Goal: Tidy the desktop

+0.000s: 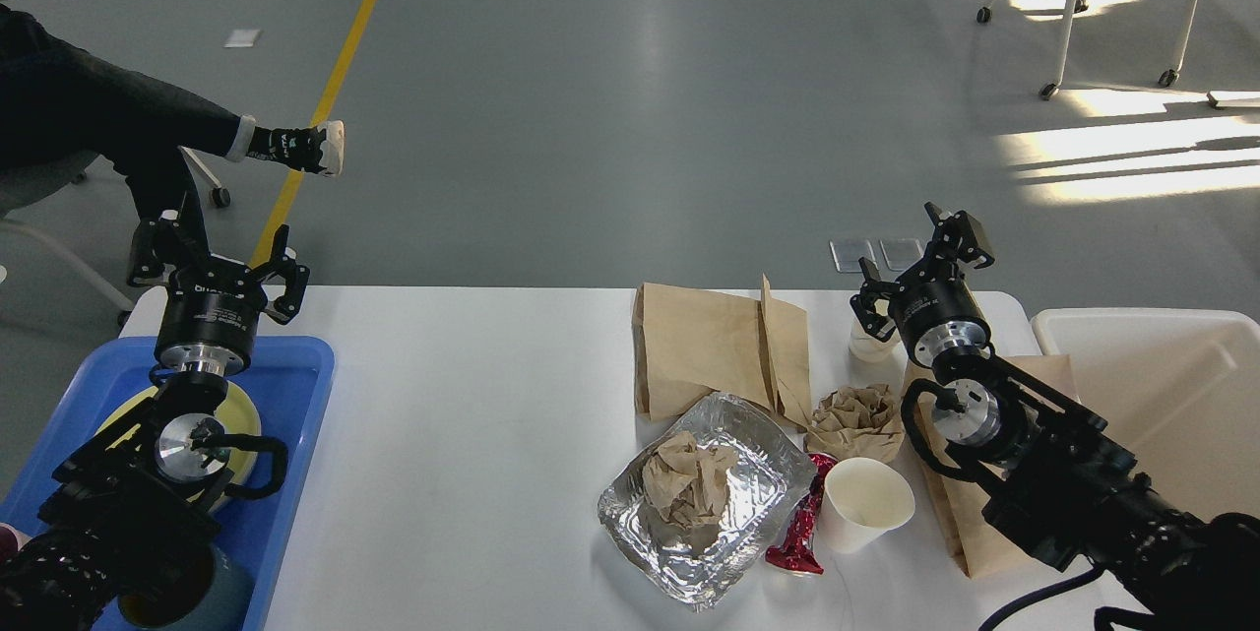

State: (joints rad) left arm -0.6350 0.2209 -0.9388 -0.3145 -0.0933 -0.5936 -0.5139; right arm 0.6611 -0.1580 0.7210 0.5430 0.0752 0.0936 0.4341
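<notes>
The white desktop (472, 434) spans the lower half of the head view. On its right half lie flat brown paper bags (709, 346), a foil tray (758, 488) holding crumpled paper (686, 483), a crumpled paper ball (856, 419), a white paper cup (866, 505) and a red wrapper (802, 528). My left gripper (219, 257) hangs open and holds nothing, above the far end of the blue tray (290, 434). My right gripper (915, 257) is open and holds nothing, over the table's far right, just above a small white cup (864, 346).
The blue tray carries a yellow plate (244, 407) and a teal mug (224, 597), partly hidden by my left arm. A cream bin (1152, 385) stands at the right edge. Another paper bag (960, 533) lies under my right arm. A person's leg (148, 129) sticks out at far left.
</notes>
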